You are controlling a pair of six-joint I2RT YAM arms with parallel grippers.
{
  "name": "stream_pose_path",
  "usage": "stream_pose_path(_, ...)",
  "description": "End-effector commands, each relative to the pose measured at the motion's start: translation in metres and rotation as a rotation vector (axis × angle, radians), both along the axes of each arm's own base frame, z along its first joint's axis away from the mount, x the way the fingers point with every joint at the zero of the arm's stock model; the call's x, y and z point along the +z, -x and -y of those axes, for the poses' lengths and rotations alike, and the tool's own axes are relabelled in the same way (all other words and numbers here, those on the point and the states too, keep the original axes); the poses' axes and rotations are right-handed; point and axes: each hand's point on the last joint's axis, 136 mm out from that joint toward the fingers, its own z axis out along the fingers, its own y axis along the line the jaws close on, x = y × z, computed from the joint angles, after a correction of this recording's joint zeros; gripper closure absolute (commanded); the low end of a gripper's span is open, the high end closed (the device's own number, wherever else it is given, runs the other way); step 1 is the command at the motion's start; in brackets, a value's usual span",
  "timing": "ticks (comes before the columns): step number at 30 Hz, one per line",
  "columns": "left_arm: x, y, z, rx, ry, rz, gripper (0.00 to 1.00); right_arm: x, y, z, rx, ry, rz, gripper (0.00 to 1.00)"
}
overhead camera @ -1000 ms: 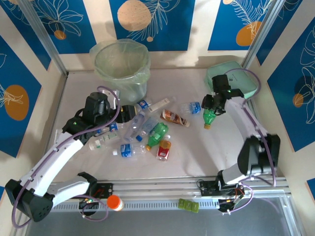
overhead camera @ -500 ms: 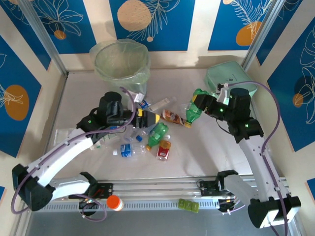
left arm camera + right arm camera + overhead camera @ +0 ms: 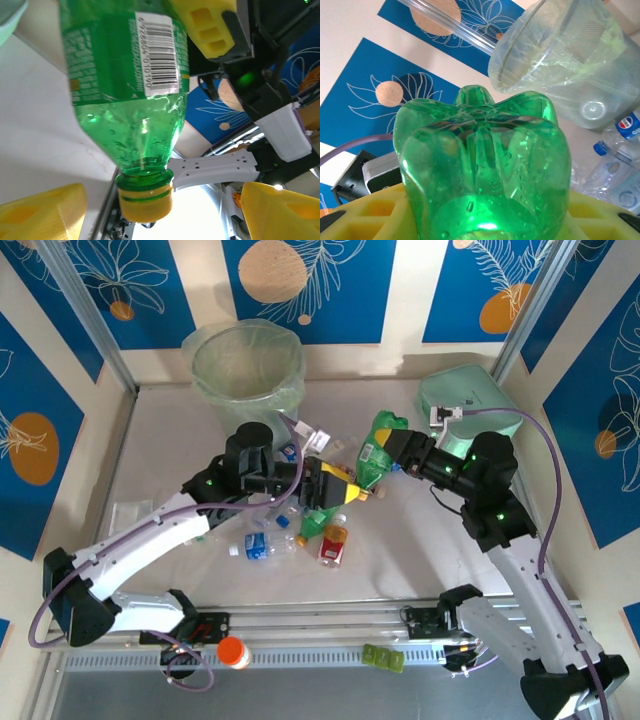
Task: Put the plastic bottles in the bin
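Across the surface [image 3: 160, 435] bottles [image 3: 258, 545] lie near our lined bin [image 3: 250, 400]. Our right claw [image 3: 393, 446] pinches a green bottle [image 3: 371, 456]; our left claw [image 3: 339, 485] is spread below it.

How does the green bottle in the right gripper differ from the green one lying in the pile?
The held green bottle is off the table, clamped near its base by the right gripper; the lying green bottle rests on the table, ungripped. The held one's cap points between the open fingers of the left gripper; the lying one sits partly under that gripper. Both are green.
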Motion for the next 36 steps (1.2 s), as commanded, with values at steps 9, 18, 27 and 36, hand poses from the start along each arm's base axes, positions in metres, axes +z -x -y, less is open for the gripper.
stream_pose_path(9,0.011,0.013,0.019,-0.076,0.032,0.002,0.32,0.018,0.005,-0.007,0.038,-0.145,0.029,0.49)
stream_pose_path(18,0.01,0.009,0.023,-0.066,0.026,0.005,0.64,0.014,0.016,-0.008,0.036,-0.129,0.05,0.49)
stream_pose_path(27,0.013,0.007,0.02,-0.049,0.016,0.036,0.82,0.01,0.024,0.0,0.005,-0.073,0.065,0.32)
stream_pose_path(36,0.017,-0.021,-0.008,0.112,-0.103,0.144,1.0,0.037,0.043,0.02,-0.078,0.073,0.169,0.04)
